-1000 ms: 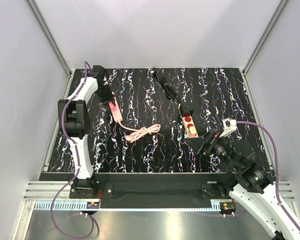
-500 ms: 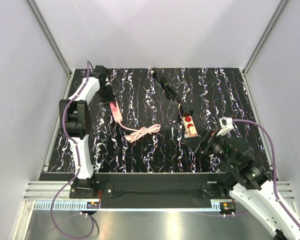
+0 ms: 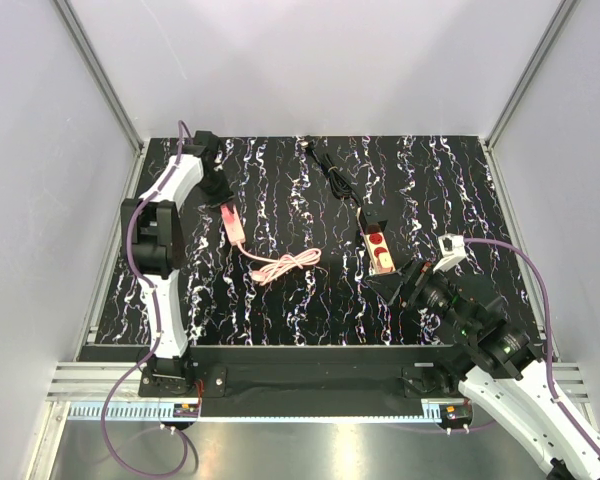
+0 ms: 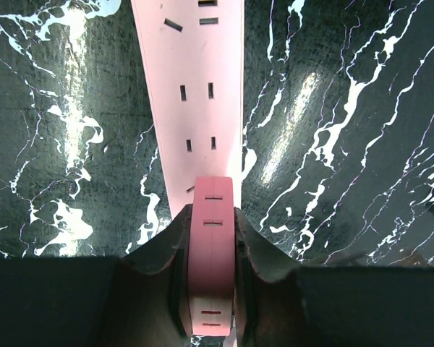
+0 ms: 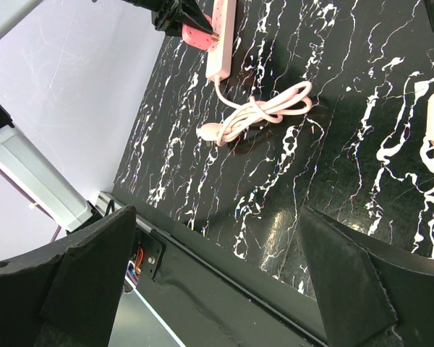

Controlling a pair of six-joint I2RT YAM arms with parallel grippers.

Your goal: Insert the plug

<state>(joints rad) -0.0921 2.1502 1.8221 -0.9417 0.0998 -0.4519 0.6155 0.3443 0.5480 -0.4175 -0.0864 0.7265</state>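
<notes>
Black marbled table [image 3: 440, 180] | left gripper [image 4: 211, 289] clamped on pink plug [image 4: 211, 238], over pink power strip [image 4: 195, 87] sockets | insertion judged unfinished | right gripper [image 5: 217, 217] spread wide, empty, well apart

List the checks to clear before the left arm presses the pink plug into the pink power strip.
1. Left claw shut on the pink plug: ok.
2. Plug over the near end of the pink power strip, in line with its length: ok.
3. Plug matched to a pair of slots: cannot tell, its underside is hidden.
4. Coiled pink cord lies apart from the left claw: ok.
5. Right claw open, holding nothing, away from the pink strip: ok.
</notes>
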